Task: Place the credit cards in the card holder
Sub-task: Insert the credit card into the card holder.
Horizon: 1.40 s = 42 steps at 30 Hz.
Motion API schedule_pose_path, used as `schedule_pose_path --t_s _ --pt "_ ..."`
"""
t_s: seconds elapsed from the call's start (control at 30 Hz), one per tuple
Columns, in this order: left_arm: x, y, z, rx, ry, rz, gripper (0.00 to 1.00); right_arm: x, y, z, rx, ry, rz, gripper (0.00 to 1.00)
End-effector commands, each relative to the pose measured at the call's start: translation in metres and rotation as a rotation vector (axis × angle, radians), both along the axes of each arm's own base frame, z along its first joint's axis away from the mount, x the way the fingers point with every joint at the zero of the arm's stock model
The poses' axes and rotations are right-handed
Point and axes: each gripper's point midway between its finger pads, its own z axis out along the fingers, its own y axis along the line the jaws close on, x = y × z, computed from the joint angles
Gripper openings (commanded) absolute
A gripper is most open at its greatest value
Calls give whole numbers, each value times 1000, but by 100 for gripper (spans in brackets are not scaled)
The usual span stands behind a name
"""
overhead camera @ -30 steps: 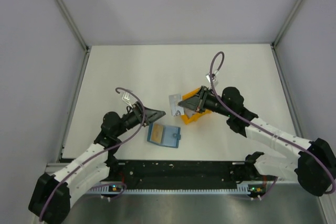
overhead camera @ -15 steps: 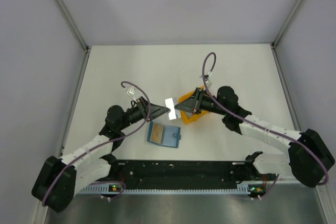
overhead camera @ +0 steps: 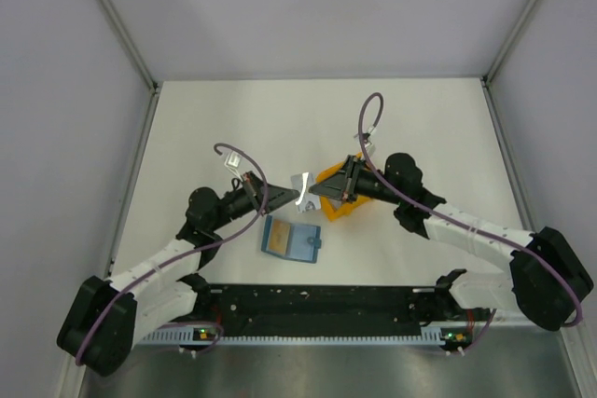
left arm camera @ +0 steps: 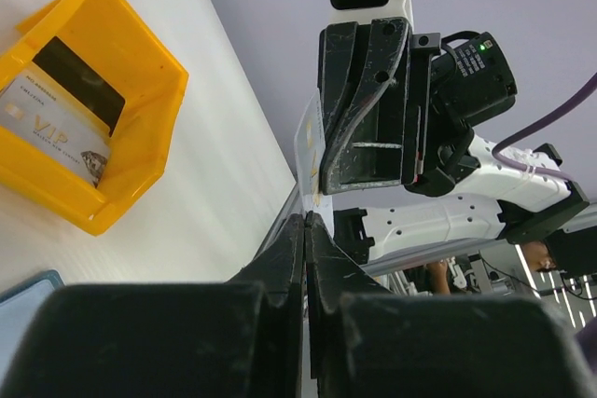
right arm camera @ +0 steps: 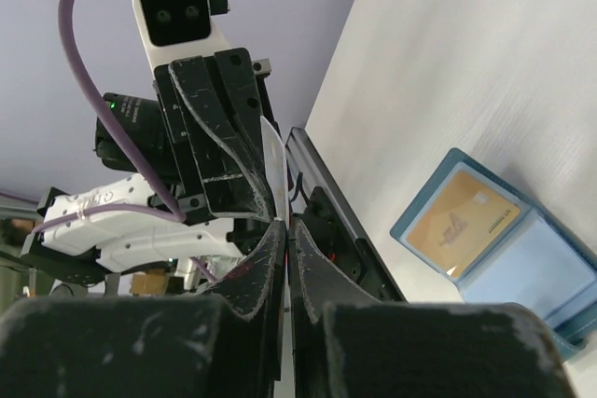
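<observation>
- Pale card [overhead camera: 298,184] is held in the air between the two grippers, above the table [overhead camera: 280,118], just left of the orange tray [overhead camera: 343,202].
- left gripper [overhead camera: 292,197]: jaws pinched tight on one edge of the pale card. Its wrist view shows the fingers [left arm camera: 291,263] pressed together with only the thin card edge between them.
- right gripper [overhead camera: 313,189]: jaws also clamped on the same card, from the opposite side. In its wrist view the fingers [right arm camera: 266,263] meet at the card's near edge.
- The two gripper tips face each other nearly nose to nose, with the card edge-on to both wrist cameras.
- card holder [overhead camera: 291,240]: teal-blue, lying open and flat on the table, just nearer the arm bases than the meeting point. Neither gripper touches it.
- yellowish card [overhead camera: 277,235] sits in the holder's left half; the right half shows only blue.
- The orange tray sits on the table under the right gripper's wrist. The left wrist view shows two more cards inside it: a dark card [left arm camera: 79,81] leaning at the back, and a light VIP card [left arm camera: 56,132] in front of it, overlapping.
- I can't tell whether more cards lie under those two.
</observation>
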Motion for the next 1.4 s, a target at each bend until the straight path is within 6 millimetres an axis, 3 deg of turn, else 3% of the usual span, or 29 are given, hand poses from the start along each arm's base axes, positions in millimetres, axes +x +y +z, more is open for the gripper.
schedule_pose_path --t_s 0.0,0.1,0.2,0.33,0.47,0.53,0.67,0.7,1.0,1.37 --pt "-6 -4 34 -46 -121 -45 0 -1 3 5 12 -28 10 0" --pt "-7 -4 29 -35 -114 -50 0 -1 3 3 3 -25 12 2" --pt "-6 -4 22 -12 -93 -53 0 -1 3 2 -8 -25 16 22" --pt "-6 -3 14 11 -76 -46 0 1 -1 -3 -39 -23 -11 34" --pt "-2 -1 -14 116 7 -20 0 10 -13 -10 -106 -42 -91 41" --pt "3 5 -35 213 79 16 0 13 -23 -16 -159 -56 -140 42" --pt "-1 25 -79 472 239 55 0 14 -42 -48 -333 -24 -187 41" --pt "-2 29 -81 511 240 57 0 10 -43 -57 -365 -3 -169 41" --pt "-26 41 -123 661 344 -28 0 -24 0 -113 -424 126 4 32" --pt "-21 51 -142 721 361 21 0 -37 31 -139 -446 145 104 18"
